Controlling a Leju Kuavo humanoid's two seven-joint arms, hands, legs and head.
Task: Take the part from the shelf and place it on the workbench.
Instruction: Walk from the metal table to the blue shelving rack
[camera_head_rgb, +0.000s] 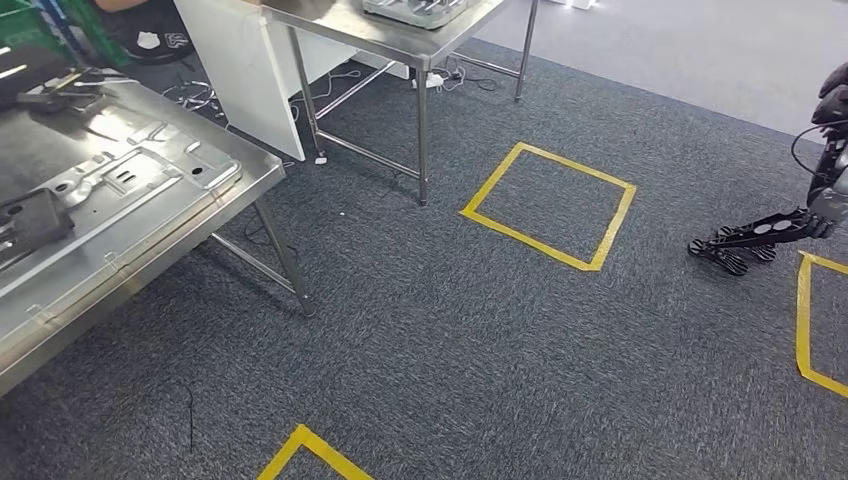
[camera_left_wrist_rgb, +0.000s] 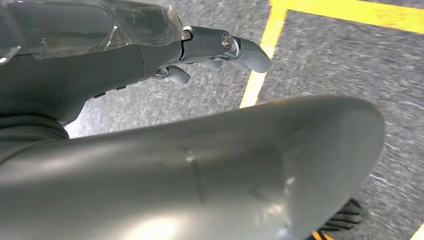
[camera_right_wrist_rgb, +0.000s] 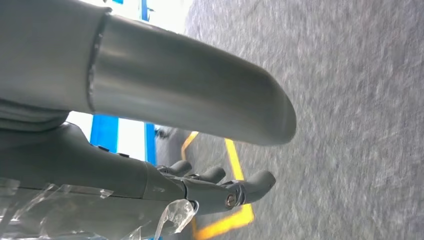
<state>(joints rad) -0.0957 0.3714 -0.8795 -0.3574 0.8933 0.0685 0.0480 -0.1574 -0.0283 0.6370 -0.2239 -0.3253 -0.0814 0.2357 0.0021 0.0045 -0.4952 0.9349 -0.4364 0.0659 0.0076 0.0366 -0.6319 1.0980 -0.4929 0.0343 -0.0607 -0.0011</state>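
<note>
Head view: steel bench (camera_head_rgb: 150, 215) at left, carrying a pressed metal part (camera_head_rgb: 120, 170); yellow tape squares (camera_head_rgb: 548, 205) on grey carpet (camera_head_rgb: 440, 340). Wrist views: left hand (camera_left_wrist_rgb: 210, 50) and right hand (camera_right_wrist_rgb: 210, 187) empty, fingers loosely extended over carpet.

Left hand (camera_left_wrist_rgb: 215, 50) hanging low, fingers loosely curled, holding nothing. Right hand (camera_right_wrist_rgb: 220, 187) hanging too, fingers slightly apart and bent, nothing in its grasp.
</note>
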